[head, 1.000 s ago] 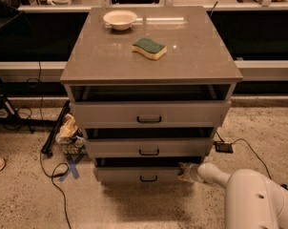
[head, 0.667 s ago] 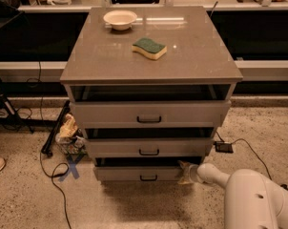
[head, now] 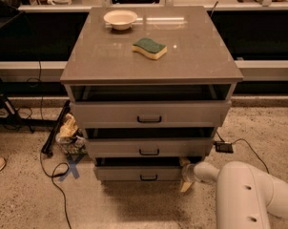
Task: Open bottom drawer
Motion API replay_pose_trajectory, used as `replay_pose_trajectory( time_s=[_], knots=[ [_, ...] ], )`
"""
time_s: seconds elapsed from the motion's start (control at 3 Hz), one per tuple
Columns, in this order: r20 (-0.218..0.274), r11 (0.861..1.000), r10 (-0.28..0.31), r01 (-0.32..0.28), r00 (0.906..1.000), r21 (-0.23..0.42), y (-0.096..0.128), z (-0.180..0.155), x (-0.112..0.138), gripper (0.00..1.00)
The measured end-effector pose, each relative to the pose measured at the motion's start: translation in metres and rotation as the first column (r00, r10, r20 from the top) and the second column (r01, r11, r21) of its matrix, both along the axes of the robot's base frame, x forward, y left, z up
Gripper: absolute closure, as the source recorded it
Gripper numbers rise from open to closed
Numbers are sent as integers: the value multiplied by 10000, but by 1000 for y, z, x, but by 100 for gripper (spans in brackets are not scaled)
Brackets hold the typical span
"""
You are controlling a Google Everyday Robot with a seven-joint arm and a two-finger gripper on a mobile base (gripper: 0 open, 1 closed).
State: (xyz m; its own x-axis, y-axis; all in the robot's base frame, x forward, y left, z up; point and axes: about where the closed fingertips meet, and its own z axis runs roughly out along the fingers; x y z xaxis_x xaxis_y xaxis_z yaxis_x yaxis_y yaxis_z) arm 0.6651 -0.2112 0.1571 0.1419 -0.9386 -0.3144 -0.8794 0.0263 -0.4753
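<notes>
On the table (head: 191, 56) sit a cream bowl (head: 120, 19) and a green-topped sponge (head: 149, 47), apart; a crumpled bag (head: 67, 130) and blue tape cross (head: 72, 168) lie on the floor (head: 29, 199) left, my jaws low by its right foot

- The cabinet (head: 191, 56) has three grey drawers, with a dark gap above each front.
- The bottom drawer (head: 129, 173) (small black bar handle at its middle) sits lowest.
- The gripper (head: 186, 174) is at that drawer's right end, near the floor.
- A bowl (head: 120, 19) and a sponge (head: 149, 48) lie apart on top.
</notes>
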Motion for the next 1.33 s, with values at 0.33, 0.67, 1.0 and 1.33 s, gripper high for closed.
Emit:
replay_pose_trajectory(
  time_s=[0.33,0.67,1.0,1.33],
  knots=[
    [-309,9995,-17,7,9995,-330,1,1,0,0],
    [-564,9990,-119,94,9983,-448,-1,-2,-2,15],
    [-838,9985,-380,346,9958,-421,-7,-9,-9,37],
    [-776,9948,-940,907,9925,-454,-28,5,-25,62]
  ],
)
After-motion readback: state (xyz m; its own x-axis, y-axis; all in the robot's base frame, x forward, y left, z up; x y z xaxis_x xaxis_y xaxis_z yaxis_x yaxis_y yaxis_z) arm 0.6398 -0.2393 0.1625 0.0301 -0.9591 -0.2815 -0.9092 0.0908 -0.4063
